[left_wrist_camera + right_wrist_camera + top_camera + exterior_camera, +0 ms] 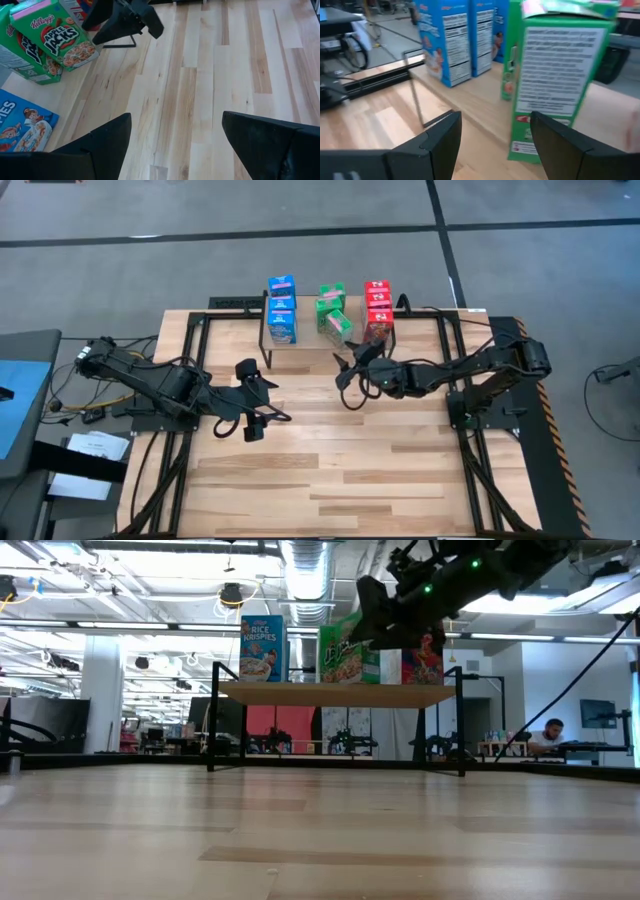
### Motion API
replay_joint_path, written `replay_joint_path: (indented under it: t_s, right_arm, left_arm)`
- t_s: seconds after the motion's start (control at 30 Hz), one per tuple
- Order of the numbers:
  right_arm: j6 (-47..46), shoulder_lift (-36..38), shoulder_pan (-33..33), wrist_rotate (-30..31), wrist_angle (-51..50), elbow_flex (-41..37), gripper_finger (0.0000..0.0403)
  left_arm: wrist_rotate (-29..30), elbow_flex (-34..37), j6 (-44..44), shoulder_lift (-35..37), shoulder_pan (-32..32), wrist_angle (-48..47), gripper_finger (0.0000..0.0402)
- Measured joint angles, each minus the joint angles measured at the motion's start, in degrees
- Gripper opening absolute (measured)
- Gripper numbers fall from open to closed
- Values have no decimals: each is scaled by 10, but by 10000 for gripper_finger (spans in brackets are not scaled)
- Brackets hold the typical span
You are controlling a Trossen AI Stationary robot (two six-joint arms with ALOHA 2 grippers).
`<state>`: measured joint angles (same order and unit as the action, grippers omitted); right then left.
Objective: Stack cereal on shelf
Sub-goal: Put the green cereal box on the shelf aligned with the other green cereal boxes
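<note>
The shelf [310, 348] stands at the table's far side on thin black legs. Blue cereal boxes [282, 310] stand on its left part, green ones [333, 310] in the middle, red ones [377, 310] on the right. The nearest green box [560, 75] stands upright on its bottom near the shelf's front edge, turned a little askew. My right gripper [347, 375] hovers open just in front of that box, raised to about shelf height [385, 615], its fingers [440, 145] short of the box. My left gripper [272, 402] hangs open over the table, left of centre, with only bare planks between its fingers [100, 145].
The plank tabletop [330, 470] stretches bare toward the near edge. Black frame rails [470, 450] run along both sides of the table. The shelf's black legs [212, 720] stand at its corners. Beyond the table a person [548, 732] sits at a desk.
</note>
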<state>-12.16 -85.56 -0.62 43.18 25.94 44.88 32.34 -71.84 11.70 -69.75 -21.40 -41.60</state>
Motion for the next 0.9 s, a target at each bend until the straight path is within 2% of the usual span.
replay_joint_path:
  t_s: [0.17, 0.57, 0.67, 0.8, 0.9]
  right_arm:
    - [0, 0, 2, 35, -2, 0, 261]
    - [2, 0, 47, 31, 2, 0, 261]
    - [27, 0, 56, 8, 2, 2, 261]
    - [95, 0, 45, -56, 4, 12, 261]
    - [123, 0, 33, -70, 3, 17, 261]
  left_arm:
    - [0, 0, 0, 0, 0, 0, 303]
    - [-1, 0, 0, 0, 0, 0, 303]
    - [-1, 0, 0, 0, 0, 0, 303]
    - [-1, 0, 0, 0, 0, 0, 303]
    - [-1, 0, 0, 0, 0, 1, 303]
